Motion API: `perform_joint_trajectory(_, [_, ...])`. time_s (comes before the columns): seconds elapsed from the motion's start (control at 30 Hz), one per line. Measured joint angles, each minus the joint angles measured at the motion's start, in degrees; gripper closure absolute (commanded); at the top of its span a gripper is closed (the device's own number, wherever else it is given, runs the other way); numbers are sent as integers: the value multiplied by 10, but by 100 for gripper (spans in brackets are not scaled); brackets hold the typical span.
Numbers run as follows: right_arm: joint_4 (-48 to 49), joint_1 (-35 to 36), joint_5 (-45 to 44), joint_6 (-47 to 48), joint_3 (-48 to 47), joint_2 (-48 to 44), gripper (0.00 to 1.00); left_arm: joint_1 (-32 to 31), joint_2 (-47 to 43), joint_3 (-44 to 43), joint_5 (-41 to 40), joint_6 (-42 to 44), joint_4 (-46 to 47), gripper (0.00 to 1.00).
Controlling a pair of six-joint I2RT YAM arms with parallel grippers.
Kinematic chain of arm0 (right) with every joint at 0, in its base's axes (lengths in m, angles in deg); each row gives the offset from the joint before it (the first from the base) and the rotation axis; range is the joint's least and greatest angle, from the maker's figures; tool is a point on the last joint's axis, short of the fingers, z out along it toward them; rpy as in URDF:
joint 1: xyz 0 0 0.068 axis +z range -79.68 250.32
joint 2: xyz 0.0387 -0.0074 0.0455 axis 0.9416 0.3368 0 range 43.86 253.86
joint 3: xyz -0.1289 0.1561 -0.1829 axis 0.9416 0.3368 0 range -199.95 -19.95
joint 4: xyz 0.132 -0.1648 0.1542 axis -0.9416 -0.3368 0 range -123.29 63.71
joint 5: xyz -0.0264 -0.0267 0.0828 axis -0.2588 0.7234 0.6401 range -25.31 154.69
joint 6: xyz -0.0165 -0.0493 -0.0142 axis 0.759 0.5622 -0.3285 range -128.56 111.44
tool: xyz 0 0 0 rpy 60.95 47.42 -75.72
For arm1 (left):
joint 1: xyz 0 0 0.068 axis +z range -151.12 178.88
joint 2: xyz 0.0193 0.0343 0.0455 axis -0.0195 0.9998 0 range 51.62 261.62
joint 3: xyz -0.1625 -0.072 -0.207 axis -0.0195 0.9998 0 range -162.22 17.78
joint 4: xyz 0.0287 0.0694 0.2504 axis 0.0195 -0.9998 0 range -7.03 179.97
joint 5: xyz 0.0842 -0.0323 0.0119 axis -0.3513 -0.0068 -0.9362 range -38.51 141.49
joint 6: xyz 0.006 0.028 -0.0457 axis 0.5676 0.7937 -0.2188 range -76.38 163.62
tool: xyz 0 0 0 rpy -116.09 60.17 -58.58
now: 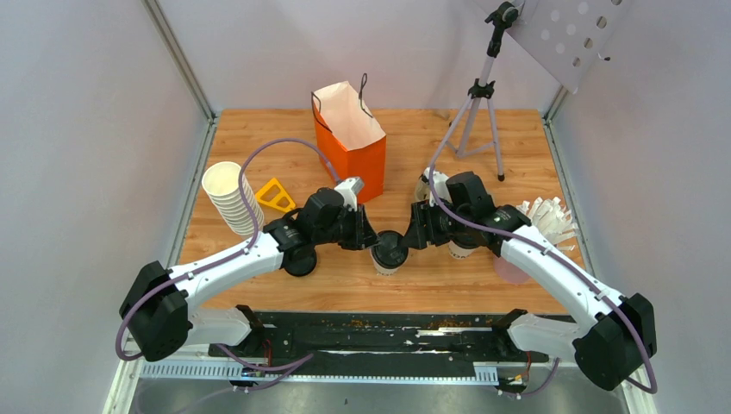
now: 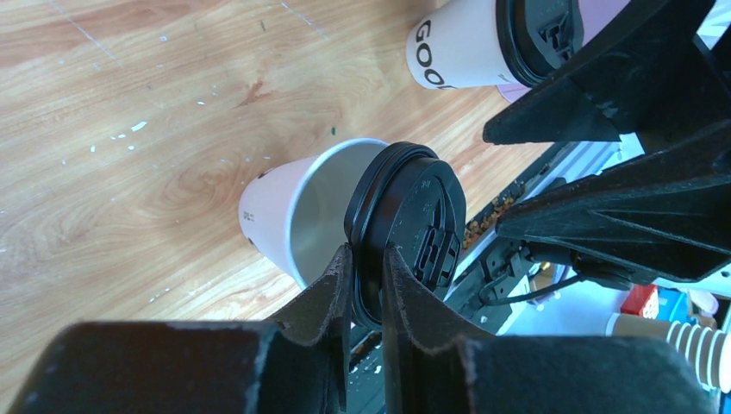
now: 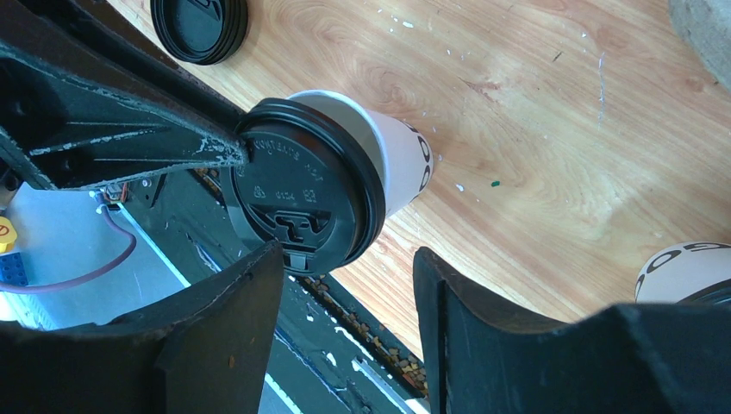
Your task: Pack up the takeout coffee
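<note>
Both arms reach in from the near table edge and meet at centre. The left arm [image 1: 228, 263] lies low with its wrist turned inward, and the right arm [image 1: 552, 263] mirrors it. The left gripper [image 2: 367, 259] is closed to a narrow slit, its tapered black fingers pinching the rim of a round black plastic lid [image 3: 297, 194] that has moulded ridges and a sip tab. The lid sits skewed on a small white paper cup [image 2: 271, 216]; on one side the smooth grey inner wall of the cup shows past the lid's edge. The cup stands on the wood-grain table [image 1: 345, 285], just back from the near edge, with bare board around it. The right gripper [image 3: 345, 263] is spread wide and grips nothing; its fingers stand on either side of the lid's near edge, apart from it. A second cup [image 2: 452, 47], lidded and printed with black letters, stands just beside the right wrist. A stack of loose lids [image 3: 198, 26] rests near the left arm. Farther left is a leaning stack of lidless cups [image 1: 228, 197]. An orange paper bag [image 1: 349, 147] stands upright and open-mouthed beyond the grippers. A tripod [image 1: 478, 108] stands at the far right.
</note>
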Motion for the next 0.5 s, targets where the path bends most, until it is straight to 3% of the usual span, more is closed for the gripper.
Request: perform_joint_trajectory(0.5, [9,0,5,5,-14,63,45,15,7,0,-31,-3,-12,78])
